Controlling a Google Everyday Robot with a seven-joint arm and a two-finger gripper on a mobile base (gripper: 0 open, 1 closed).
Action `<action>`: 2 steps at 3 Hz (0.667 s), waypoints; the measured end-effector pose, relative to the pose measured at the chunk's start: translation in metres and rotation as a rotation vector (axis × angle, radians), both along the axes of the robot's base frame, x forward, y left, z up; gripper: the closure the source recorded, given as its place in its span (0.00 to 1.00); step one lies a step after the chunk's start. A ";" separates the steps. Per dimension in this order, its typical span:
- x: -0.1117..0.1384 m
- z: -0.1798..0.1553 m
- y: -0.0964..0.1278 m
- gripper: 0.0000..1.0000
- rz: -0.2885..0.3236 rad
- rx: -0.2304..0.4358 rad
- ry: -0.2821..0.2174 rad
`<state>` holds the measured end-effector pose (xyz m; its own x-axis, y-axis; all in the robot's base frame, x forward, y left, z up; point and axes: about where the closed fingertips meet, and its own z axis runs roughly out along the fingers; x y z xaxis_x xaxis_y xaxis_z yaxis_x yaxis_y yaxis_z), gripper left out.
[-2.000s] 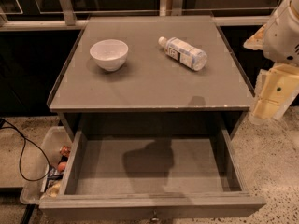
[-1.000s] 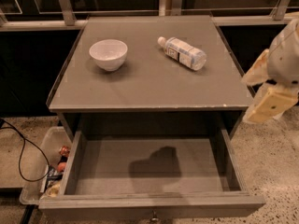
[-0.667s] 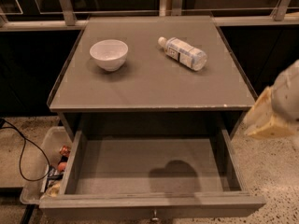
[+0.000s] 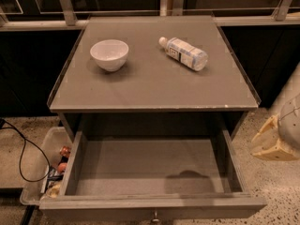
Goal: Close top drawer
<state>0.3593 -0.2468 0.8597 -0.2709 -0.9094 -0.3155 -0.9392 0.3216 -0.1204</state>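
The top drawer (image 4: pixel 150 172) of the grey cabinet is pulled far out toward me. Its plain grey inside holds nothing. Its flat front (image 4: pixel 154 210) runs along the bottom edge of the view, with a small metal knob (image 4: pixel 154 216) at centre. My gripper (image 4: pixel 276 142) is at the far right edge, beside the drawer's right side and apart from it, over the speckled floor. It casts a small shadow on the drawer floor.
A white bowl (image 4: pixel 109 54) and a plastic bottle (image 4: pixel 183 53) lying on its side are on the cabinet top (image 4: pixel 150 86). A clear bin of snacks (image 4: pixel 47 172) sits on the floor at the left, with a black cable (image 4: pixel 21 149) beside it.
My gripper has moved down and to the right, toward the edge of the view. Its shadow has slid right across the drawer floor. The drawer has not moved.
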 end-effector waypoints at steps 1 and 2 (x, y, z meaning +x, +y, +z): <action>-0.014 -0.026 0.004 1.00 -0.008 0.048 0.022; -0.035 -0.072 0.014 1.00 -0.010 0.136 0.031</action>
